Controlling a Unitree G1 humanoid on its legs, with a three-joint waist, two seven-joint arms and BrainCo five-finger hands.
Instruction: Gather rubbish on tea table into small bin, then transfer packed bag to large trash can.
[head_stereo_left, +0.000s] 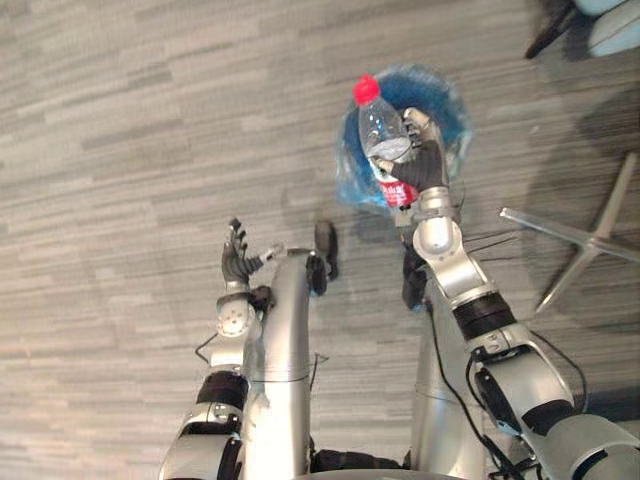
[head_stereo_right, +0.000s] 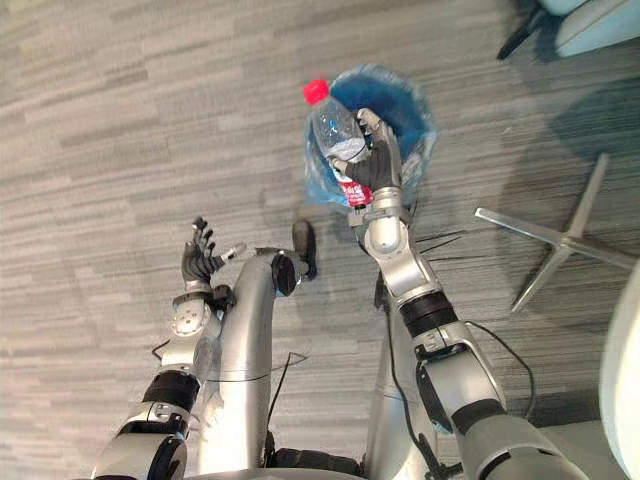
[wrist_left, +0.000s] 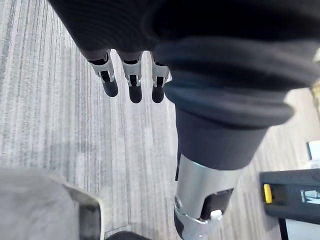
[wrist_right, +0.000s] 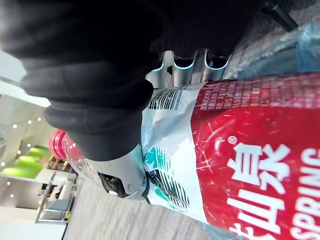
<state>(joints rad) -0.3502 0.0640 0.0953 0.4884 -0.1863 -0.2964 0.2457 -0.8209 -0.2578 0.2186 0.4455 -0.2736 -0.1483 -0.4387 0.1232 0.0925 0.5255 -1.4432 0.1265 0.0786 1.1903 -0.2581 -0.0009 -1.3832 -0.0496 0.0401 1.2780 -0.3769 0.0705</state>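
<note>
Gathering stage judged under way, not finished. The small bin (head_stereo_left: 452, 108), lined with a blue bag, was seen on the floor ahead of the robot, bag mouth open and not tied. A clear plastic bottle (head_stereo_left: 378, 125) with a red label was held over the bin's near rim, tilted, its red cap (head_stereo_left: 366, 89) pointing up and away from the robot. The right robot hand (head_stereo_left: 425, 168) was closed round the bottle's lower half, fingers and thumb wrapped over the label, as confirmed in the right wrist view. The bottle was not yet released; the drop into the bin was judged to be the step in hand. The left robot hand (head_stereo_left: 236, 258) was kept low at the robot's left, well apart from the bin, its fingers (wrist_left: 131, 85) straight and loose, with nothing held.

Left to do, as judged: bottle let go, any further rubbish collected, bag packed and carried to the large trash can. How much rubbish remained on the tea table could not be told.

Room: a grey floor (head_stereo_left: 150, 120) with a striped plank pattern was seen all around the bin. A silver star-shaped chair base (head_stereo_left: 590, 238) was noted to the right of the bin, apart from it. Part of a pale chair (head_stereo_left: 612, 25) was noted in the far right corner.
</note>
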